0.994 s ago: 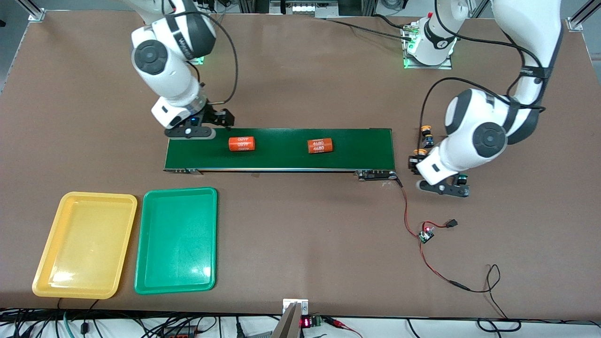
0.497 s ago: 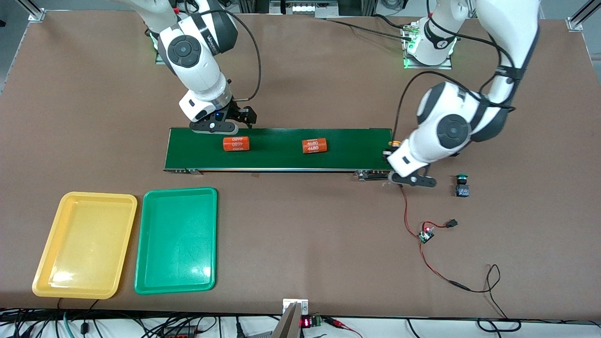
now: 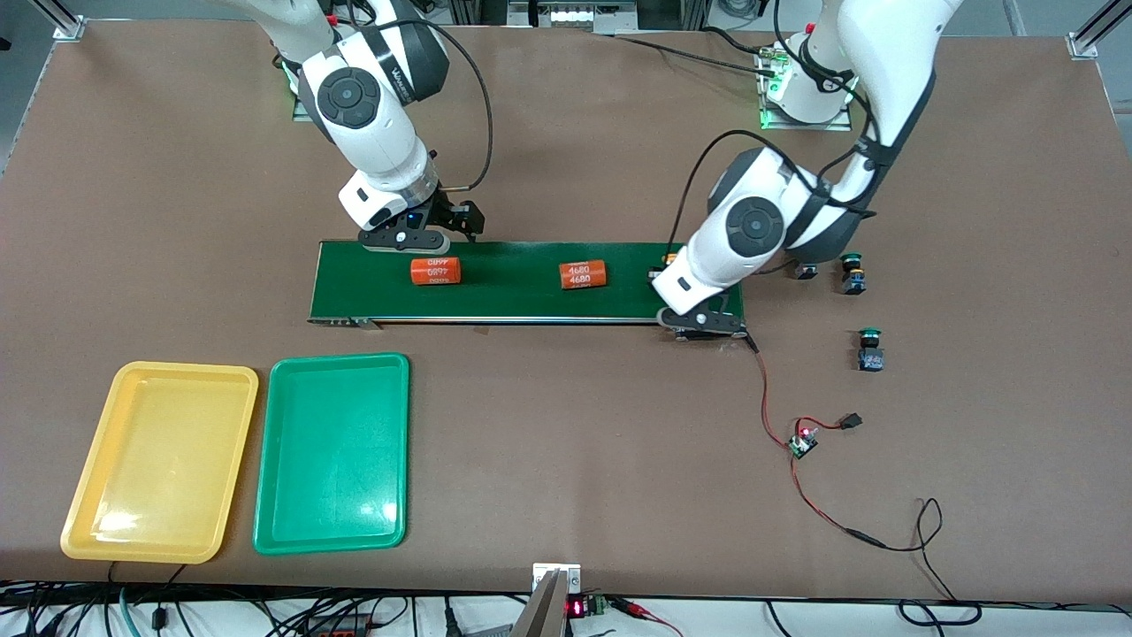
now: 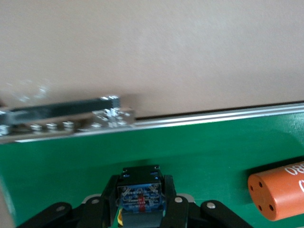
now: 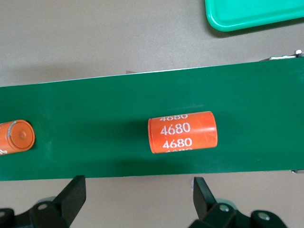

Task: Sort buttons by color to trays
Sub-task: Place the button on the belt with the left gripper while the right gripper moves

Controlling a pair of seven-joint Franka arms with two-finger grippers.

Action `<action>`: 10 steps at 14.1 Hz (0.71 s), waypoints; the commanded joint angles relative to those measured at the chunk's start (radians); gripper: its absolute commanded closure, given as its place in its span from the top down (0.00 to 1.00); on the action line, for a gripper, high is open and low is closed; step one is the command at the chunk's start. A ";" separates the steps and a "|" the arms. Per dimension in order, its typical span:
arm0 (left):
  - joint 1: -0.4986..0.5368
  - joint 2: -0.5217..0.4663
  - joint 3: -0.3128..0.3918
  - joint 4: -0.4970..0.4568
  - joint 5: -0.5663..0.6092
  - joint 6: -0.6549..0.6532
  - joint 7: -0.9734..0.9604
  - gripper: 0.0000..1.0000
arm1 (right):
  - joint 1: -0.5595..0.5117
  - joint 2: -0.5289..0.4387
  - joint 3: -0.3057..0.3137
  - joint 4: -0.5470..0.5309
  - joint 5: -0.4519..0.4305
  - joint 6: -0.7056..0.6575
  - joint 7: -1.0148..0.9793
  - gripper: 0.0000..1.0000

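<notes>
L gripper [image 3: 701, 320] is clamped narrow on one button [image 4: 141, 191], dark body pinched between the fingers [image 4: 108, 197], a sliver of yellow cap showing underneath. It hangs over the belt [image 3: 531, 287] at the L arm's end, mid-frame in the front view. R gripper [image 3: 402, 241] is spread wide, nothing in it, waiting over the belt edge at the R arm's end, just above a cylinder [image 3: 435, 270].

Step, as I read it: set the button on the belt. To do it well: go low before letting go, keep the body square to the belt so it doesn't tip, drop it mid-width and away from the edge rail, well apart from the nearer cylinder [image 3: 583, 274]. Open slowly, lift straight up.

Count:
- buttons: 4. One held; 2 green, [image 3: 852, 264] and [image 3: 870, 337], on the table at the L arm's end; 1 more [image 3: 805, 271] half hidden by the L arm, cap colour can't tell.
- trays: 2, yellow [image 3: 88, 495] and green [image 3: 332, 531], side by side low in the frame at the R arm's end, no buttons in either.
- cylinders: 2, both on the belt.
</notes>
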 commanded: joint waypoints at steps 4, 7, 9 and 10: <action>0.010 -0.017 -0.010 -0.018 -0.012 -0.001 -0.019 1.00 | 0.010 0.010 -0.005 0.011 -0.007 0.008 0.021 1.00; 0.039 -0.101 -0.010 0.005 -0.014 -0.114 -0.019 1.00 | 0.016 0.010 -0.005 0.011 -0.007 0.018 0.021 1.00; 0.074 -0.154 0.003 0.019 -0.015 -0.211 -0.013 1.00 | 0.019 0.013 -0.005 0.011 -0.007 0.023 0.023 1.00; 0.094 -0.182 0.020 0.022 -0.014 -0.255 -0.004 1.00 | 0.019 0.013 -0.005 0.011 -0.007 0.023 0.023 1.00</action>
